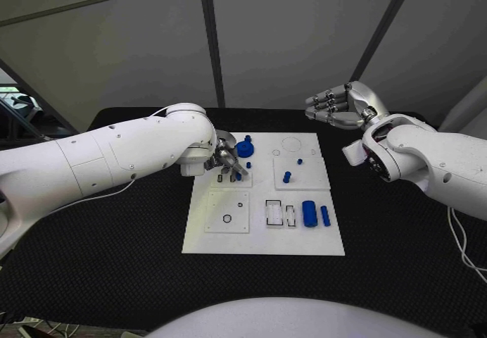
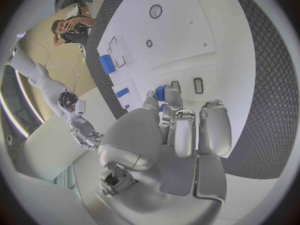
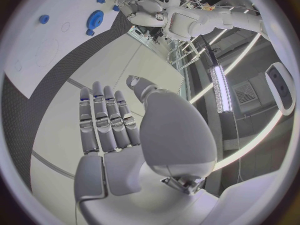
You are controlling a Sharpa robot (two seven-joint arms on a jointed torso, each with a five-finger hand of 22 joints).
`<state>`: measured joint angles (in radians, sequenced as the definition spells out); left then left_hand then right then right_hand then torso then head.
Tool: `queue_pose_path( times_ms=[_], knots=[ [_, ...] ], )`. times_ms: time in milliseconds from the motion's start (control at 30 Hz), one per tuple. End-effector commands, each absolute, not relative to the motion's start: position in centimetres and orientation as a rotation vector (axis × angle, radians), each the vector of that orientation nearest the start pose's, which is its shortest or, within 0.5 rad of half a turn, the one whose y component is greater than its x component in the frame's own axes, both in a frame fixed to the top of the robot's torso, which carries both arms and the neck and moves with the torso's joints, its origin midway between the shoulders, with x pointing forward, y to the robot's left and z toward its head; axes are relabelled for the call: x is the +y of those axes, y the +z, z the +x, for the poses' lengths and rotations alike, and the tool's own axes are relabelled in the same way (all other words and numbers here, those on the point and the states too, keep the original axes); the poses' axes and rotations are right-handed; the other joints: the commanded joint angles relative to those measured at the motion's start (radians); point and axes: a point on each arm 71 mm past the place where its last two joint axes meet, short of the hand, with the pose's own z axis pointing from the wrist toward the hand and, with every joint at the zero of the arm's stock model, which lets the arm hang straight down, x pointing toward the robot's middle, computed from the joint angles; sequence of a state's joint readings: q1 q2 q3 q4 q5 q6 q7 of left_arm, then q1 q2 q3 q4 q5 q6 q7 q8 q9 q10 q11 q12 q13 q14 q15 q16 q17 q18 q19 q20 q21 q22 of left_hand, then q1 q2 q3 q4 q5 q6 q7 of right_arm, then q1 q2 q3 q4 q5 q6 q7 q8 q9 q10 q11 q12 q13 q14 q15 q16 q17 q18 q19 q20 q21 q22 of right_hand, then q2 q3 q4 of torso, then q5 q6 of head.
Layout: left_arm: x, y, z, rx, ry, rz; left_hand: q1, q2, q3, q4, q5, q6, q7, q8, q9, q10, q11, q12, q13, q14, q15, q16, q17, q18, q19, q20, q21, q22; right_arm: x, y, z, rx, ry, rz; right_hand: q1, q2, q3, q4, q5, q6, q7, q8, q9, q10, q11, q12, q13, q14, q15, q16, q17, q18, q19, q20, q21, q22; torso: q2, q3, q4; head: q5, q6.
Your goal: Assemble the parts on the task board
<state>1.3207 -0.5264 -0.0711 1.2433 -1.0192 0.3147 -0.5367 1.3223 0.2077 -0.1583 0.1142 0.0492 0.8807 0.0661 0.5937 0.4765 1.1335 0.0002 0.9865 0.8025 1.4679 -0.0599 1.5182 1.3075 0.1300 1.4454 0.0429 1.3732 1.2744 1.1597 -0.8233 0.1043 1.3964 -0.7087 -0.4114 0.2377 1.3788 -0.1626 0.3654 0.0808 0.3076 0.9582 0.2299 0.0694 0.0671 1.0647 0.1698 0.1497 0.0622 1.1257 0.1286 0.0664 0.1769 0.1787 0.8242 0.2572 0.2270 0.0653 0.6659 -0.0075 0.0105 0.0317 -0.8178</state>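
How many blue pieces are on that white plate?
7 visible: a gear, peg, knob, two small pegs, and two cylinders side by side. The left hand may hide more.

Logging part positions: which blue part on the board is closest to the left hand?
The small blue part, at the board's far left, right under the left hand's fingertips. The blue cylinders lie on the near right, well away.

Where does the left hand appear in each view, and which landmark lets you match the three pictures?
Head view: the left hand is over the far left part of the board.
Left wrist view: large, in the middle, fingers above a blue part on the board.
Right wrist view: small, near the circle's rim, beside the board.
Shared landmark: the white board.
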Motion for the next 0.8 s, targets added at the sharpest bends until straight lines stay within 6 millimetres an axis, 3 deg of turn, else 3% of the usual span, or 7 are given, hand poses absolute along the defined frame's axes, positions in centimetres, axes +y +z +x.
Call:
queue_pose_path(
  times_ms=[33,267,467,567,633,800],
  knots=[
    [13.2,-19.8,52.9,2.420,-0.398,-0.021,0.036,0.013,0.035,-0.024,0.000,-0.011,-0.002,-0.001,0.002,0.001,-0.008,-0.007,-0.001,0.080,-0.009,0.001,0.193,-0.069,0.006,-0.003,0.006,0.003,-23.5,-14.9,52.0,1.422,1.144,0.513,-0.005,-0.001,-0.006,-0.001,0.004,-0.002,0.003,-0.004,0.000,-0.003,0.001,-0.004,0.000,-0.005,0.005,-0.004,-0.002,0.007,0.004,0.002,-0.005,-0.002,0.000,-0.0003,0.0003,0.000,-0.001],
    [13.2,-19.7,52.9,2.414,-0.426,-0.060,0.084,0.020,0.131,-0.085,0.001,-0.019,-0.005,-0.006,0.009,0.002,-0.011,-0.019,-0.003,0.080,-0.014,0.001,0.194,-0.069,0.005,-0.009,0.003,0.003,-23.4,-14.9,52.1,1.426,1.144,0.514,-0.006,-0.001,-0.006,0.000,0.004,-0.001,0.003,-0.004,0.000,-0.002,0.001,-0.004,0.000,-0.005,0.005,-0.004,-0.003,0.007,0.005,0.002,-0.006,-0.002,0.000,-0.0002,0.0002,0.001,-0.002],
    [13.6,-19.7,52.8,2.413,-0.481,-0.138,0.039,-0.017,0.278,-0.124,-0.004,-0.021,-0.005,0.003,0.029,0.013,-0.012,-0.027,-0.005,0.080,-0.011,0.000,0.194,-0.068,0.004,-0.009,-0.002,0.002,-23.5,-15.0,52.1,1.431,1.141,0.517,-0.007,-0.001,-0.007,0.000,0.005,-0.001,0.003,-0.004,0.000,-0.002,0.001,-0.003,0.000,-0.006,0.005,-0.004,-0.003,0.007,0.005,0.002,-0.008,-0.002,-0.001,-0.0013,0.0019,0.000,-0.004],
    [13.8,-19.7,52.7,2.409,-0.502,-0.171,0.032,-0.023,0.291,-0.127,0.000,-0.022,-0.005,0.003,0.030,0.011,-0.011,-0.031,-0.008,0.080,-0.012,0.000,0.194,-0.068,0.003,-0.008,-0.003,0.001,-23.7,-15.0,52.1,1.433,1.137,0.519,-0.008,-0.001,-0.008,0.000,0.005,-0.001,0.003,-0.004,0.000,-0.002,0.001,-0.003,0.000,-0.006,0.005,-0.004,-0.004,0.007,0.005,0.003,-0.008,-0.002,-0.002,-0.0009,0.0025,0.002,-0.003],
    [14.1,-19.6,52.6,2.404,-0.516,-0.195,-0.101,-0.111,0.533,-0.148,0.000,-0.021,0.000,0.014,0.056,0.021,-0.008,-0.031,-0.008,0.081,-0.009,-0.001,0.196,-0.067,0.005,-0.008,-0.007,0.006,-23.8,-15.0,52.2,1.435,1.136,0.519,-0.008,-0.001,-0.008,0.000,0.005,-0.001,0.003,-0.004,0.000,-0.002,0.001,-0.003,0.000,-0.006,0.005,-0.004,-0.004,0.007,0.005,0.003,-0.008,-0.002,-0.002,-0.0005,0.0037,0.002,-0.004],
    [14.8,-19.4,52.4,2.371,-0.532,-0.252,-0.158,-0.155,0.662,-0.161,-0.001,-0.022,-0.002,0.031,0.077,0.032,-0.007,-0.016,0.007,0.081,-0.012,-0.002,0.196,-0.067,0.005,-0.008,-0.010,0.007,-23.9,-15.1,52.2,1.439,1.133,0.519,-0.009,-0.001,-0.009,0.000,0.005,-0.002,0.003,-0.004,0.000,-0.002,0.001,-0.003,0.000,-0.007,0.005,-0.004,-0.005,0.007,0.005,0.003,-0.010,-0.002,-0.005,-0.0009,0.0094,0.002,-0.005]
  ],
)
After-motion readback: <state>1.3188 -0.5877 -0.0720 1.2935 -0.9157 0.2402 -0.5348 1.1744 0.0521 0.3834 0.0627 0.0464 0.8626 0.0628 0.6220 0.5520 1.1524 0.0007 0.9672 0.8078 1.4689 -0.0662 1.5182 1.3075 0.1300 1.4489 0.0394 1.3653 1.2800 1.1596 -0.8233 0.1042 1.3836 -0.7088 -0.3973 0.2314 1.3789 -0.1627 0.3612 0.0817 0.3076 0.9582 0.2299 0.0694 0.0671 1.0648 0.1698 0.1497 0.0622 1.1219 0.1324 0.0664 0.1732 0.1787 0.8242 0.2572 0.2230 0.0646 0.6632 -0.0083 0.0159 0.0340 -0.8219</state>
